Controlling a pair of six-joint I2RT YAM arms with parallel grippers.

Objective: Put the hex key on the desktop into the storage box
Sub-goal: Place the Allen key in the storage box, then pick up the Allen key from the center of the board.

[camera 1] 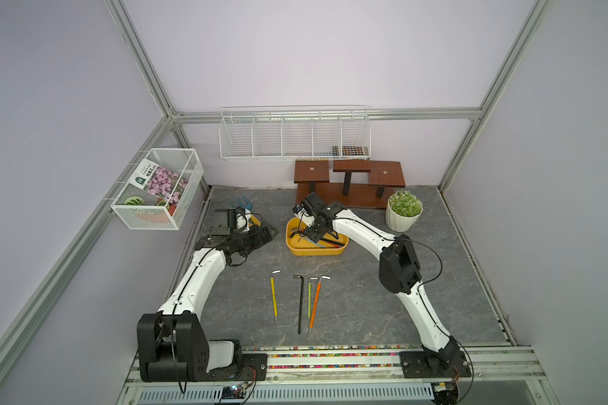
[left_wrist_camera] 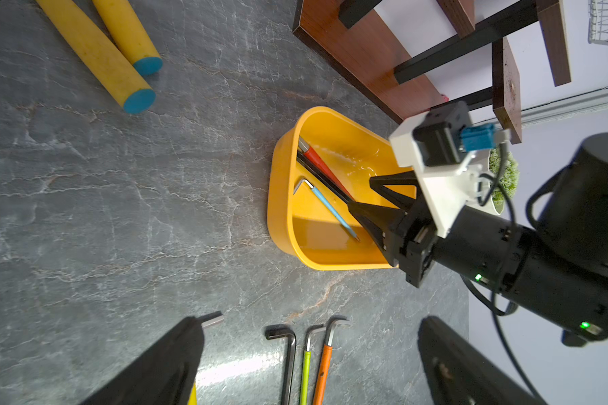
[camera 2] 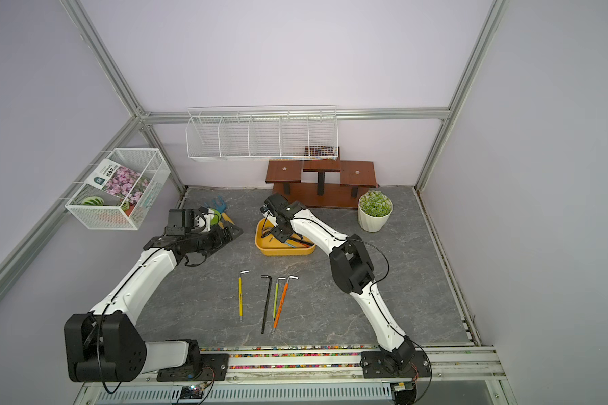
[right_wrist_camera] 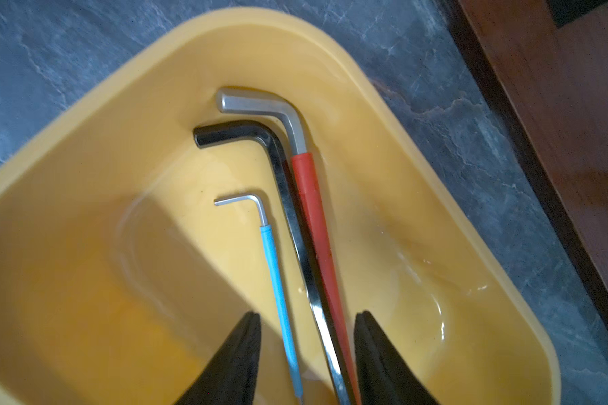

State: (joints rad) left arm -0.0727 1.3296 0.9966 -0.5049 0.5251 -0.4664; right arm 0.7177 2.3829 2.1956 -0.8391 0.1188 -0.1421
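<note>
- Lilac walls and a silver frame enclose a dark grey, pale-veined desktop [camera 1: 365,308].
- A yellow storage box [camera 1: 309,250] sits on it, toward the far middle.
- Three keys lie side by side in the box: a blue key [right_wrist_camera: 278,280], a black key [right_wrist_camera: 295,224] and a red key [right_wrist_camera: 313,217].
- The right gripper [right_wrist_camera: 308,317] hangs low over the box with its jaws apart, clamping nothing. The blue and black shafts run loosely between its fingers.
- Four more keys lie in a row on the desktop near the front edge. From left to right they are a yellow hex key [camera 1: 273,298], a bare black hex key [camera 1: 301,305], a green hex key [camera 1: 309,298] and an orange hex key [camera 1: 315,305].
- Each of the four points near to far, with its bent end at the far end.
- The row lies straight nearward of the right jaws, and the orange hex key is nearest that arm.
- The left gripper [camera 1: 267,234] rests at the far left beside garden tools [camera 1: 242,202], with its jaws wide apart. It is closer to the yellow hex key.
- A pick here would likely need the jaws to close across a shaft, from left and right.
</note>
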